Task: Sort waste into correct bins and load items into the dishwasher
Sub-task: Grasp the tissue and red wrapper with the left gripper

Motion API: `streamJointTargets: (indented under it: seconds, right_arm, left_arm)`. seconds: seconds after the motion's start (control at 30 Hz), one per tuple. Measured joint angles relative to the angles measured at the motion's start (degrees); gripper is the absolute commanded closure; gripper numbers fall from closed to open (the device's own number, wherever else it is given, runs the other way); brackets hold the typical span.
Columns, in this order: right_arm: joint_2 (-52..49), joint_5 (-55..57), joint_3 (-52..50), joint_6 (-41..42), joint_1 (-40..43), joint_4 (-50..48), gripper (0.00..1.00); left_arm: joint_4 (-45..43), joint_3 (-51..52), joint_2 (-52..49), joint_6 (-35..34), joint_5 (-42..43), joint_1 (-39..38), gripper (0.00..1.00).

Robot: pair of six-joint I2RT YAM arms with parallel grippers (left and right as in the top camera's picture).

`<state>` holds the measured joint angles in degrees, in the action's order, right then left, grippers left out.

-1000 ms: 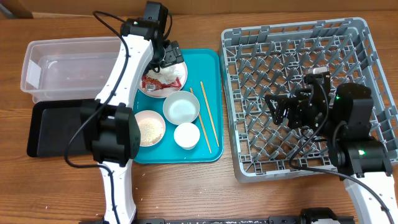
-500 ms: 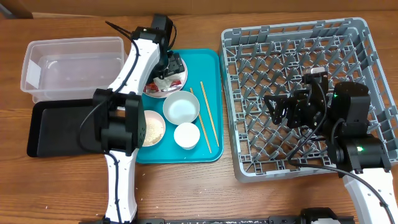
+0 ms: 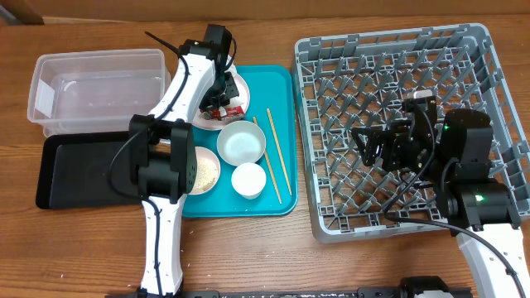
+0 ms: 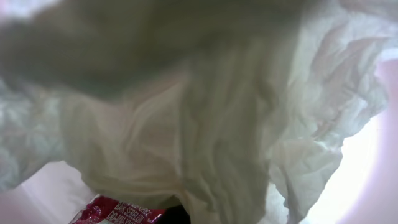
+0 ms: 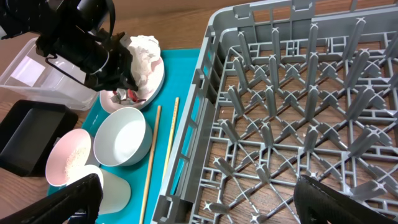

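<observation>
My left jaws were down on the plate [image 5: 157,81] at the far end of the teal tray [image 3: 277,83]. They were pressed together; the left wrist view was filled by the crumpled napkin [image 4: 205,124], with only a blurred dark shape at the top. The red wrapper [image 4: 118,213] lay at the lower edge of that view, partly under the napkin. Both were on the plate.

My right jaws were spread wide and held nothing. Their fingertips [image 5: 81,196] sat at the lower corners of the right wrist view, above the dish rack [image 3: 397,58], which contained no dishes.

On the teal tray, near the plate:
- white bowl [image 3: 241,142]
- pink bowl [image 3: 199,170] holding white grains
- white cup [image 3: 248,180]
- chopsticks [image 3: 277,157], lying side by side, right of the bowls

The clear tub [image 3: 91,83] and black tray [image 3: 79,170] stood on the counter [image 3: 248,257], left of the teal tray.
</observation>
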<state>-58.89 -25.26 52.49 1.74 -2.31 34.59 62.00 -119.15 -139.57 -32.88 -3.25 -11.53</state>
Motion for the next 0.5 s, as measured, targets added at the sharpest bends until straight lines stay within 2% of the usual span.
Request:
streamJointTargets:
  seconds: [0.23, 0.5]
  right_arm:
    - [0.00, -0.02, 0.00, 0.00, 0.00, 0.02, 0.00]
    - [0.00, -0.02, 0.00, 0.00, 0.02, 0.13, 0.00]
  left_arm:
    - [6.40, -3.85, -0.11, 2.14, 0.39, 0.00, 0.96]
    - [17.90, -20.94, 0.04, 5.27, 3.06, 0.00, 0.96]
